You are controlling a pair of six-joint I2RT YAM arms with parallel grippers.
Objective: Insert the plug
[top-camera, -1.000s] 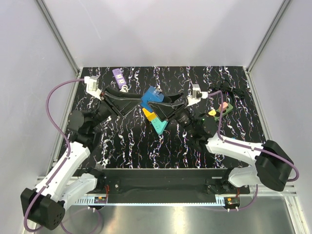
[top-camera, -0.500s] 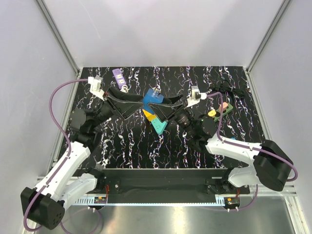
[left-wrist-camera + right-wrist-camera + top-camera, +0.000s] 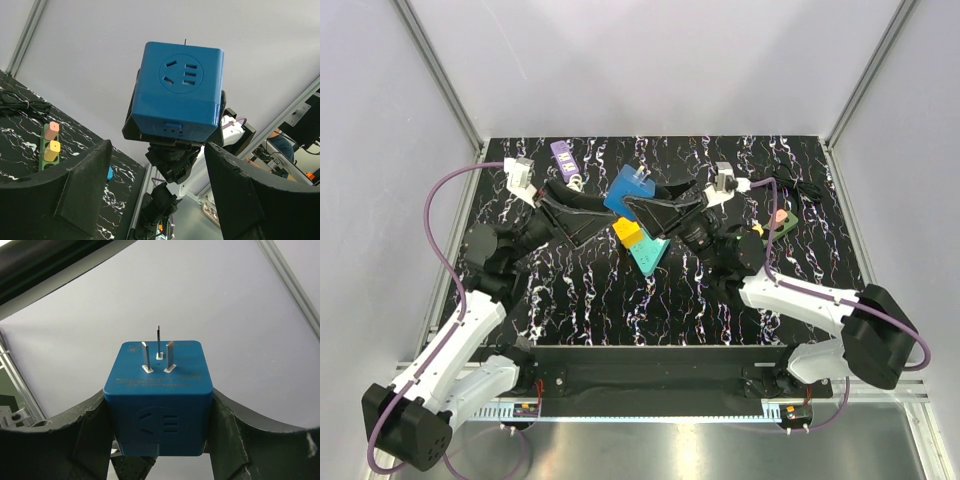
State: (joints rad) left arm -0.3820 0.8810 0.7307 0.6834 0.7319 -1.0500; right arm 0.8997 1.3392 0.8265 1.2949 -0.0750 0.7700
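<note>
The plug (image 3: pixel 159 395) hangs above mid-table, prongs bare, clamped in our right gripper (image 3: pixel 159 432). Our left gripper (image 3: pixel 157 170) stands wide around it, not touching. Insertion remains, we judge; the strip (image 3: pixel 775 222) lies well right.

1. Bright, even overhead light; pale enclosure walls (image 3: pixel 650 60) nearly washed out.
2. On the black white-veined worktop (image 3: pixel 590 300), shadows soft and faint; detail crisp.
3. Wrist views: blue plastic cube adapter (image 3: pixel 177 90) sharp, evenly lit; far background soft.

Top view high above the table (image 3: pixel 570 300); both wrist views close, upward-tilted (shared: the blue plug (image 3: pixel 177 92)).
</note>
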